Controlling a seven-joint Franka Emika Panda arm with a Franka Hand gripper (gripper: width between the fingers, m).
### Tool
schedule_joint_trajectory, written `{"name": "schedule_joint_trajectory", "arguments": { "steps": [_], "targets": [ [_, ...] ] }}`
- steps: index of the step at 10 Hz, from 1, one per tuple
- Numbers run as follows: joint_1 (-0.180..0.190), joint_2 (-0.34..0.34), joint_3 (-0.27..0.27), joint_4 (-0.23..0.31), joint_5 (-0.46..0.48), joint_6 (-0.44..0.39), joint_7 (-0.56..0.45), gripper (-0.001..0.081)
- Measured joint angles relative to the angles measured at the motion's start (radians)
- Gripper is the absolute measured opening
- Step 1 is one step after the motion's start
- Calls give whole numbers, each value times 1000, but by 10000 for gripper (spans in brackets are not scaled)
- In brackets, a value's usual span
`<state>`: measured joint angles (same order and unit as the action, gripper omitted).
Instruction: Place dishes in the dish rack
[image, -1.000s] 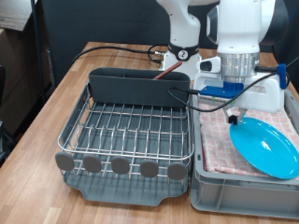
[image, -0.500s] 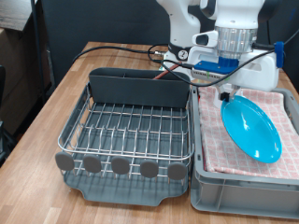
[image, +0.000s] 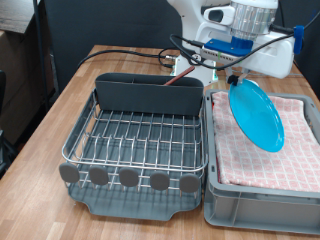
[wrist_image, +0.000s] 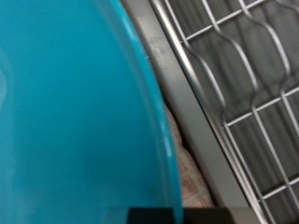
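Wrist view: plate (wrist_image: 75, 112) fills left half, fingers hidden, dish rack (wrist_image: 238, 84) blurred

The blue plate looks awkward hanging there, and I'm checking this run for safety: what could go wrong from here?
1. The plate hangs steeply tilted from the pincer, gripped only at its top rim, so it might slip and drop onto the pink checked cloth in the grey crate.
2. Its lower edge sits close to the dish rack wall in the wrist view; it could clip the wires.
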<state>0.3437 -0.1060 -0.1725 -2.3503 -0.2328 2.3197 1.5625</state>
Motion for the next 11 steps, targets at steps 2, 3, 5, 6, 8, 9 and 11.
{"name": "schedule_joint_trajectory", "arguments": {
  "steps": [2, 3, 5, 6, 8, 9, 11],
  "targets": [
    [0, -7, 2, 10, -10, -32, 0, 19],
    [0, -7, 2, 11, -30, -58, 4, 19],
    [-5, -18, 1, 45, -132, -229, 18, 19],
    [-16, -31, -3, 64, -183, -309, 11, 19],
    [-39, -51, -23, 84, -288, -394, -47, 19],
    [-53, -58, -37, 87, -338, -398, -74, 19],
    [-84, -70, -67, 92, -456, -394, -129, 19]
  ]
}}
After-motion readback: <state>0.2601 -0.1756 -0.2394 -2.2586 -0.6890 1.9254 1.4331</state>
